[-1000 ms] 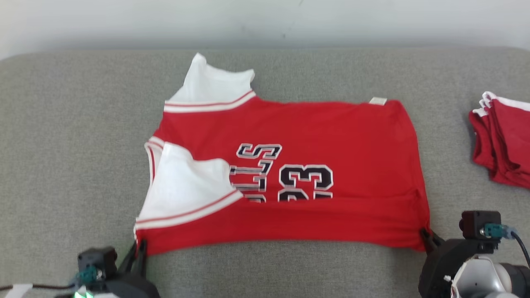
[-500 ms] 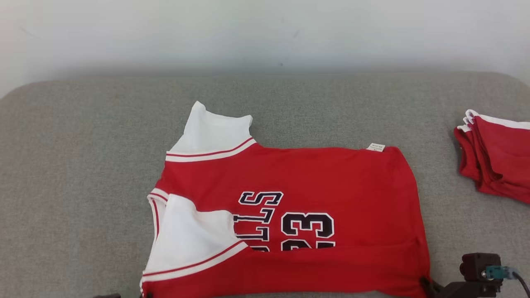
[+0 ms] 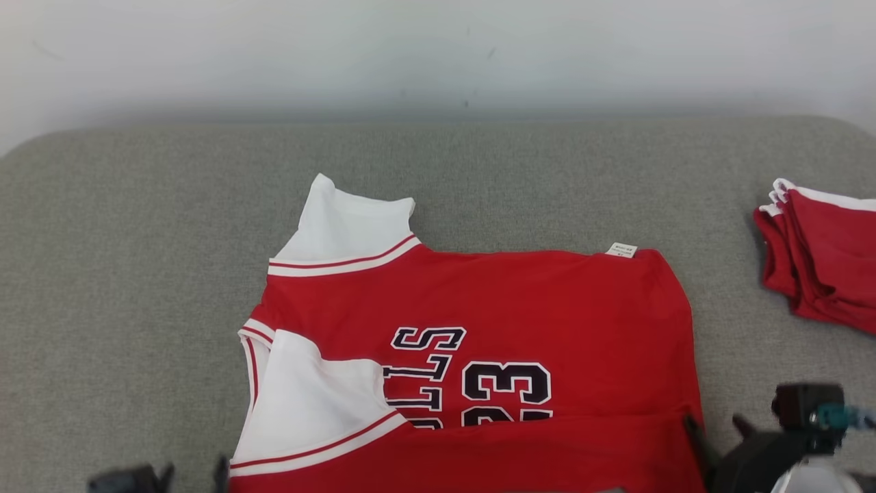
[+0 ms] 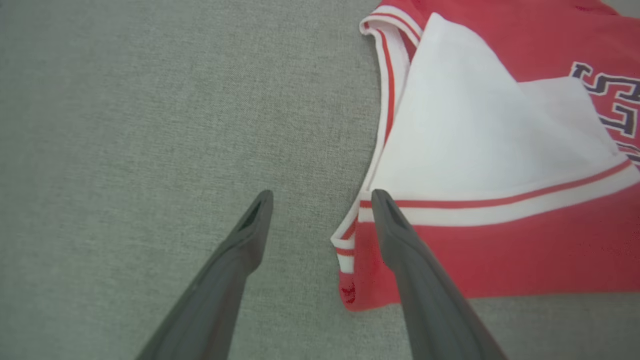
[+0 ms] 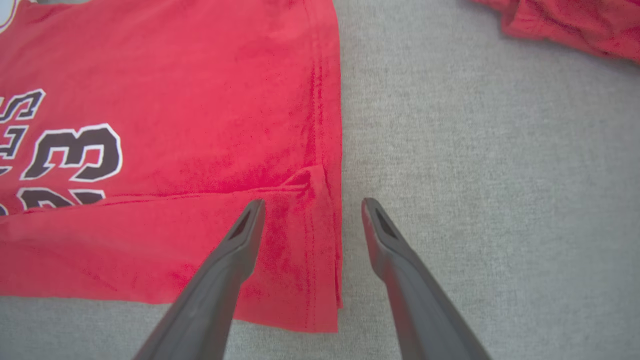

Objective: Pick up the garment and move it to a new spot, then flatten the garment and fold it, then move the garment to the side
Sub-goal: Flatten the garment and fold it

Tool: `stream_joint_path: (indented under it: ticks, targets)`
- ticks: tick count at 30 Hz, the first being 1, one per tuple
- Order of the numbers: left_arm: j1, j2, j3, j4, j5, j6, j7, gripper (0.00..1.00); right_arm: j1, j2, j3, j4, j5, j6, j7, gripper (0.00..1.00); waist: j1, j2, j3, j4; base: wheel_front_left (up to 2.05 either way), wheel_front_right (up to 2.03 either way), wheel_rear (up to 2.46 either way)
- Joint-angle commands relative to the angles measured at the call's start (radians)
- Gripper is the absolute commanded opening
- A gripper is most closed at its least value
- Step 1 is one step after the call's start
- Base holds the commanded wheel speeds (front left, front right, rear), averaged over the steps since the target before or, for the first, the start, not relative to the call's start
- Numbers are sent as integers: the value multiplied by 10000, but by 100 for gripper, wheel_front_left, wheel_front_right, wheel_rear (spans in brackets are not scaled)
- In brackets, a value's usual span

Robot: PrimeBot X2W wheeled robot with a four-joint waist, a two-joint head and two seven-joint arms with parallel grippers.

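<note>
Grey fabric over the desk (image 3: pixel 137 239), bare along the left. Low at the left, left hand (image 4: pixel 321 200) released: fingers spread wide, one over the desk's cloth, the other above the striped near corner of the red basketball jersey (image 3: pixel 520 301), gripping nothing. A second ago clamped on that corner; now let go of it.

Next along, near white sleeve (image 3: pixel 315 390) folded in over the chest, far white sleeve (image 3: pixel 349 226) sticking out toward the wall. Then black lettering (image 3: pixel 424 370) and the number 23 (image 3: pixel 506 383), both partly covered by the near long edge, turned up over the front as a red band (image 3: pixel 547 452). Small white label (image 3: pixel 621 250) at the far right corner.

Right hand (image 5: pixel 312 205) likewise released, fingers apart astride the hem end of that band, no longer pinching it. Well apart at the far right, stack of folded red garments (image 3: pixel 821 260).

Reads as the first lengthwise fold just laid and dropped, with the jersey flat in mid-desk and held by nothing. Probably leaves the far long edge and far sleeve to bring in, a fold across, then the shift to the side. Worth watching the band: loose now, slightly puckered at its right end, so it might creep open.
</note>
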Motion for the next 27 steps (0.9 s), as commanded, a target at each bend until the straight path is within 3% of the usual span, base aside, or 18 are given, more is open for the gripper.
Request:
stream_joint_path:
  ticks: [1,6,10,19,27]
  targets:
    - [-579,298,190,-302,109,15,104,100,-417,-190,35,-330,-185,-21,138,100,1,-1,306,-17,0,0,0]
    - [-2530,889,149,-530,486,-447,549,100,-1960,-893,399,-761,-212,-23,410,100,1,-1,1102,-135,0,0,0]
    - [-4153,841,-245,-129,633,-901,947,100,-3212,-1281,723,-528,-188,-23,360,100,1,-1,1745,-267,0,0,0]
    - [-8710,443,-1056,3021,1046,-2261,1722,100,-5737,-1799,2517,677,95,-23,-43,100,1,-1,3205,-899,0,0,0]
    - [-10525,562,-1361,4984,1315,-2788,1917,100,-5895,-1949,2829,1062,166,-23,-328,100,1,-1,3555,-1296,0,0,0]
